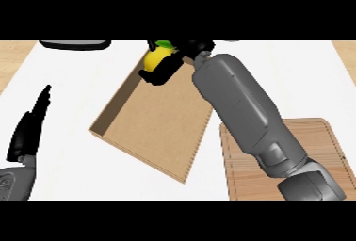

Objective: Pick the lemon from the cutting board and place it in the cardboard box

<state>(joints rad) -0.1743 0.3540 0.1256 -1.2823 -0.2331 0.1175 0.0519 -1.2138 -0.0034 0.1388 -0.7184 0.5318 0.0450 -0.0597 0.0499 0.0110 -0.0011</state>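
The robot's right hand was stretched out over the far end of the shallow brown cardboard box, its black fingers curled round the yellow lemon, which sat in the grasp with a bit of green at its top. Whether the fruit hung above the box floor or just past its far wall was hard to judge. The pale wooden cutting board lay under the grey forearm. The left hand rested open at the left edge, fingers straight.
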